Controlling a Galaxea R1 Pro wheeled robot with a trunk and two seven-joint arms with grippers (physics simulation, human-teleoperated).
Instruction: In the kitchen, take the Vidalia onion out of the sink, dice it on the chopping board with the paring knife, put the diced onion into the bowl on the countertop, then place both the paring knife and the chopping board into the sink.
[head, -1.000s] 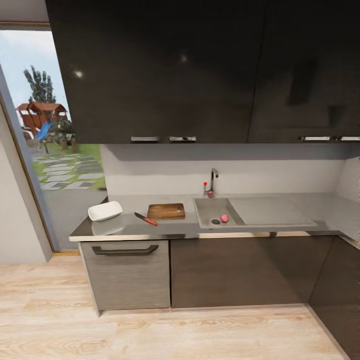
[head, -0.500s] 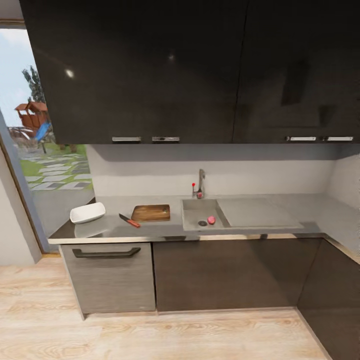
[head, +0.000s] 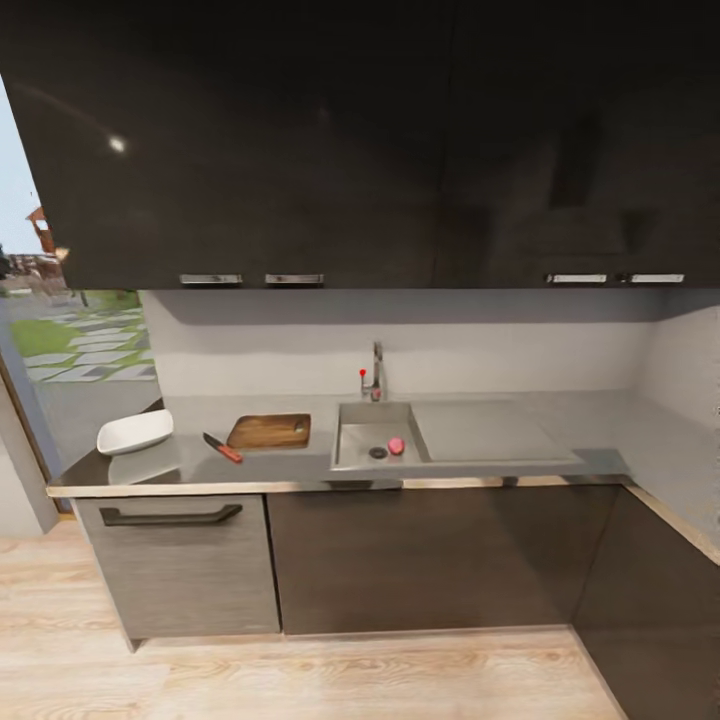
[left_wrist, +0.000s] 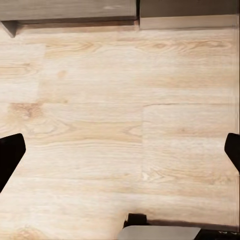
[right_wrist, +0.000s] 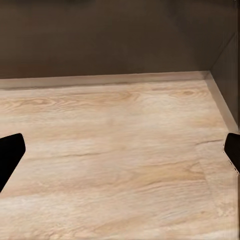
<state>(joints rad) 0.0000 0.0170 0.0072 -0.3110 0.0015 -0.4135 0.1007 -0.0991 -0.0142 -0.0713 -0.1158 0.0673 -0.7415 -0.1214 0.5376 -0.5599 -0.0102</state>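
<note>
In the head view the pinkish Vidalia onion (head: 397, 446) lies in the steel sink (head: 350, 444) beside the round drain. Left of the sink, the brown chopping board (head: 268, 432) rests on the grey countertop (head: 470, 465). The red-handled paring knife (head: 222, 448) lies just left of the board. Further left sits the white square bowl (head: 134, 432). In the left wrist view my left gripper (left_wrist: 120, 152) hangs open over wooden floor, its fingertips (left_wrist: 10, 155) wide apart. My right gripper (right_wrist: 120, 152) is likewise open above the floor, with dark fingertips (right_wrist: 10, 150) at the frame edges.
A chrome tap (head: 375, 372) with a red-tipped lever stands behind the sink, with a flat drainboard (head: 485, 435) to its right. Dark wall cabinets (head: 350, 140) hang above. Dark base cabinets (head: 420, 555) and a drawer front (head: 175, 570) face me. A glass door (head: 50, 340) opens to the left.
The whole head view has shifted: the counter and everything on it sits further left and slightly lower in the picture, so the camera has moved. The objects themselves lie as before.
</note>
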